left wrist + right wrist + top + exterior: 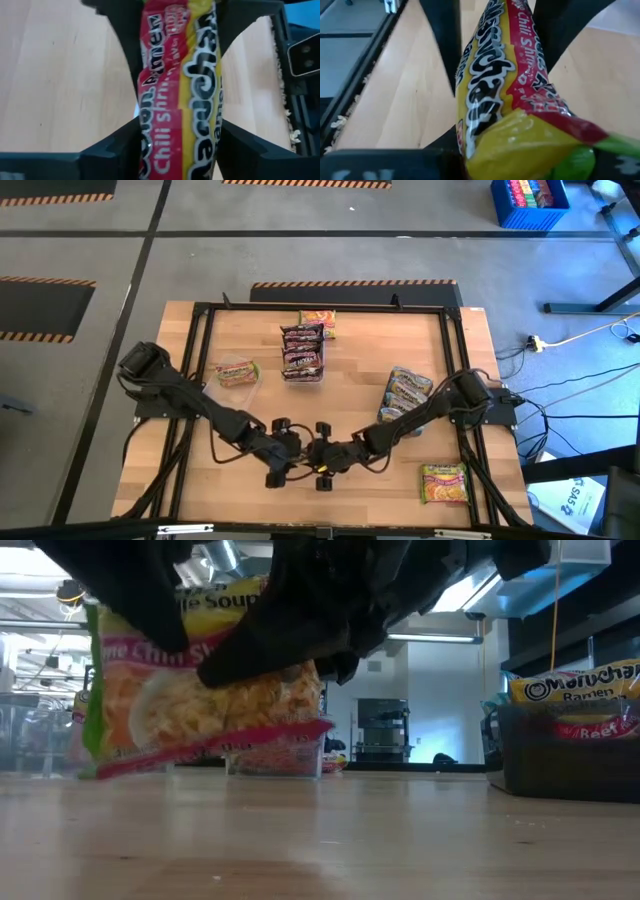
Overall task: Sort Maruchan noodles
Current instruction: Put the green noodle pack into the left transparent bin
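1. While both arms meet at the desk's [330, 395] near edge, you see the left end effector [177, 125] closing around one yellow-green chili packet [177, 90] held by the right end effector.
2. Nearer the maroon stack [303, 352], several packets lie sorted; loose packets remain.

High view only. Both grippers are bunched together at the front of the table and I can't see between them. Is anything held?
Observer: Yes. The right wrist view shows the right gripper shut on a yellow and red noodle packet.
Operator: Left one?
Observer: The left gripper has the same packet between its fingers, but is still closing on it.
Operator: Is it off the table?
Observer: In the low view it is held in the air, its lower edge clear of the table.
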Robot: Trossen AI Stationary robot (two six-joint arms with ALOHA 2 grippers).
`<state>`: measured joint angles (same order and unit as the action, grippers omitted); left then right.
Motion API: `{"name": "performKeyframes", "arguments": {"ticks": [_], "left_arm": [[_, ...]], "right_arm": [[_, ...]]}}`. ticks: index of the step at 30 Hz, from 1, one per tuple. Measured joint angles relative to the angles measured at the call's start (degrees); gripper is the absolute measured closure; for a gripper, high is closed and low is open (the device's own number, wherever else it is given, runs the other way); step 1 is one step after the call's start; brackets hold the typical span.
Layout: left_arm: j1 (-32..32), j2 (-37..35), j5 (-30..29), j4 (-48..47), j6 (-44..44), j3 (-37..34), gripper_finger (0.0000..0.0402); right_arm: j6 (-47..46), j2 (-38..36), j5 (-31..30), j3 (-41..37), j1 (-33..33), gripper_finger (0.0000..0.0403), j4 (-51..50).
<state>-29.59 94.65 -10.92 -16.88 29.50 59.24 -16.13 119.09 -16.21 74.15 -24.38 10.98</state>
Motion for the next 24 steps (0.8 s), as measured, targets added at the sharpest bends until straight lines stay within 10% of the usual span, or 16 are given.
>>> {"name": "performKeyframes", "arguments": {"ticks": [12, 24], "left_arm": [[0.0, 0.3, 1.0, -2.0, -1.3, 0.0, 0.0278], [-1.3, -13.6, -6.0, -29.0, 4.0, 0.0, 0.0279]], "right_arm": [[1.1, 1.2, -3.4, 0.0, -0.4, 0.0225, 1.9], [1.4, 1.2, -5.7, 0.0, -0.3, 0.0151, 1.1]]}}
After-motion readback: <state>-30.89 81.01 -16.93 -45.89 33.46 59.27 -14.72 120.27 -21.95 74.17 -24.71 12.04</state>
